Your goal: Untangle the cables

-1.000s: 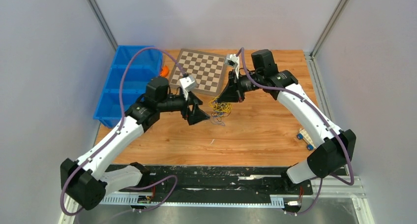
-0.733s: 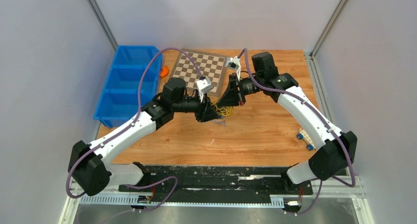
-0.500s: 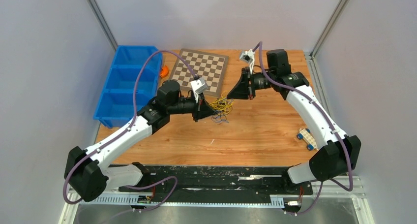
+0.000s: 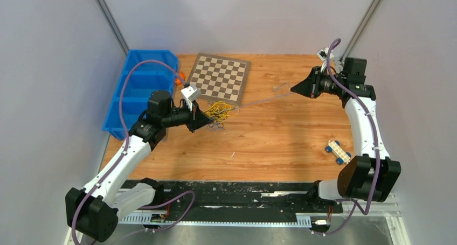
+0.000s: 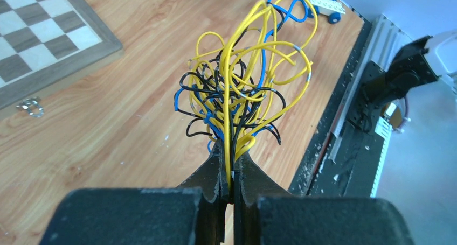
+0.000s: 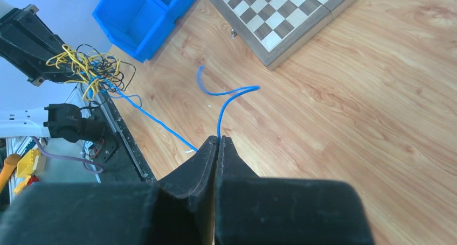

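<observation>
The cables (image 4: 220, 111) form a small yellow, blue and black wad just above the wooden table, in front of the chessboard. My left gripper (image 4: 207, 120) is shut on the wad's base; in the left wrist view several strands (image 5: 242, 89) fan out from between the closed fingers (image 5: 230, 159). One thin blue cable (image 4: 264, 98) runs from the wad across to my right gripper (image 4: 293, 88) at the back right. The right wrist view shows that gripper (image 6: 218, 140) shut on the blue cable (image 6: 226, 102), with the wad (image 6: 86, 67) far off.
A chessboard (image 4: 218, 78) lies at the back centre. Blue bins (image 4: 137, 94) line the left edge, an orange object (image 4: 178, 81) beside them. A white toy block with blue wheels (image 4: 337, 151) rests near the right edge. The black base rail (image 4: 242, 194) runs along the front.
My left gripper closed on the wad and drew it left. My right arm swung back and to the right, pulling one blue cable out of the wad.
</observation>
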### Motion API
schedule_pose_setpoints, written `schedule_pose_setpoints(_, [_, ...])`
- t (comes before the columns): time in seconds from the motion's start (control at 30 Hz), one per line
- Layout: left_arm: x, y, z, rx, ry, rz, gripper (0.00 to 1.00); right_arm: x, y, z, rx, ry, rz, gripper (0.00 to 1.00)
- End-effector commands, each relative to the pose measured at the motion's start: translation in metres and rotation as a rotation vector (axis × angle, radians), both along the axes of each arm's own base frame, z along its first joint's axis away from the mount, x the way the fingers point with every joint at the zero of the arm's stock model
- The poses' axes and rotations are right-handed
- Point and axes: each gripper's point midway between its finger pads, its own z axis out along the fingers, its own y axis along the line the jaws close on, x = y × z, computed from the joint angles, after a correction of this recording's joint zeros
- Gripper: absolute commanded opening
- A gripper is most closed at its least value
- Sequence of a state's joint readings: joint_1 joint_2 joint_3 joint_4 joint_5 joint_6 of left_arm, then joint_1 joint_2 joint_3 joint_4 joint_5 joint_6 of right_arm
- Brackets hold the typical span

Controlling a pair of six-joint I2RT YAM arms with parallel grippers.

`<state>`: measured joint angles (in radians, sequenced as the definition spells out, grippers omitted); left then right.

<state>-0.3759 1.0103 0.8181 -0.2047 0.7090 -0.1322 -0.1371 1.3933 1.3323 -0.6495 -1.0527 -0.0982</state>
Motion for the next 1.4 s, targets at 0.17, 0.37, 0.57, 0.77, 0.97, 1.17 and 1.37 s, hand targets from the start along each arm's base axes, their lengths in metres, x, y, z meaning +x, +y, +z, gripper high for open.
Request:
schedule_pose_setpoints(0.17, [-0.014, 0.001, 0.013, 0.008, 0.010, -0.084, 0.00, 0.016, -0.057, -0.002, -0.197, -0.112, -0.241, 0.00])
schedule_pose_setpoints(0.37, [-0.012, 0.041, -0.009, 0.112, -0.007, -0.018, 0.00, 0.028, -0.149, -0.009, -0.219, -0.078, -0.464, 0.00])
schedule_pose_setpoints(0.57, [-0.010, 0.079, -0.035, 0.216, 0.014, 0.042, 0.00, 0.033, -0.169, -0.019, -0.218, -0.058, -0.487, 0.00])
schedule_pose_setpoints(0.77, [-0.011, 0.054, -0.006, 0.104, 0.016, -0.036, 0.00, 0.026, -0.126, -0.037, -0.103, 0.000, -0.333, 0.00])
schedule_pose_setpoints(0.97, [-0.001, 0.015, 0.031, -0.020, 0.056, -0.063, 0.00, 0.007, -0.066, -0.039, -0.073, 0.014, -0.127, 0.52])
schedule_pose_setpoints(1.17, [0.011, -0.018, 0.063, -0.173, 0.121, -0.070, 0.00, -0.014, 0.004, -0.024, -0.052, -0.014, 0.070, 1.00])
schedule_pose_setpoints(1.37, [0.001, -0.053, 0.066, -0.219, 0.184, -0.161, 0.00, -0.042, 0.099, 0.001, 0.038, -0.035, 0.337, 1.00])
